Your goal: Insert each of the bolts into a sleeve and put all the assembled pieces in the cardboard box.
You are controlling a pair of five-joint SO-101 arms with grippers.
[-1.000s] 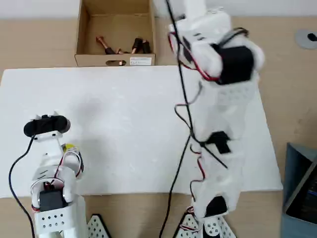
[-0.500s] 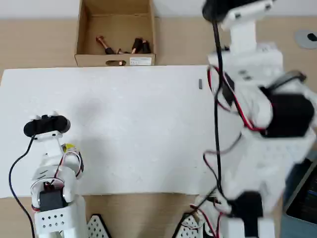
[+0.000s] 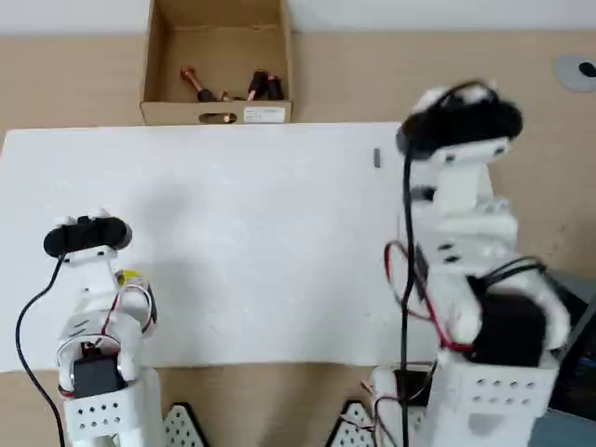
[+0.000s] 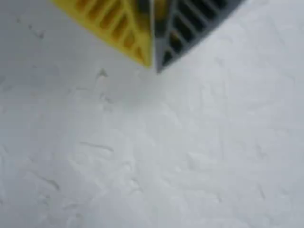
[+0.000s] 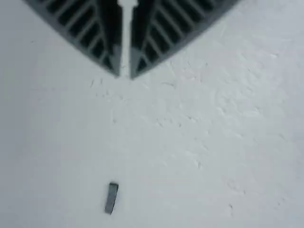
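Observation:
The cardboard box (image 3: 158,56) stands beyond the far edge of the white mat. Inside it lie assembled pieces: a copper bolt (image 3: 194,82) and dark sleeves (image 3: 262,86) clustered near its front wall. My left arm (image 3: 93,307) sits folded at the mat's near left. In the left wrist view its gripper (image 4: 153,64) is shut, yellow and grey fingers meeting just above bare mat. My right arm (image 3: 463,251) is folded at the mat's right side. Its gripper (image 5: 124,73) is shut, holding nothing, over the mat.
A small grey strip (image 3: 376,157) lies on the white mat (image 3: 242,242) near its far right, also seen as a grey strip (image 5: 111,197) ahead of the right fingers. A blue-grey object (image 3: 570,354) stands off the mat at the right edge.
The right arm has swung away from the box area to the right and drawn back, folding down toward its base. The left arm has not moved.

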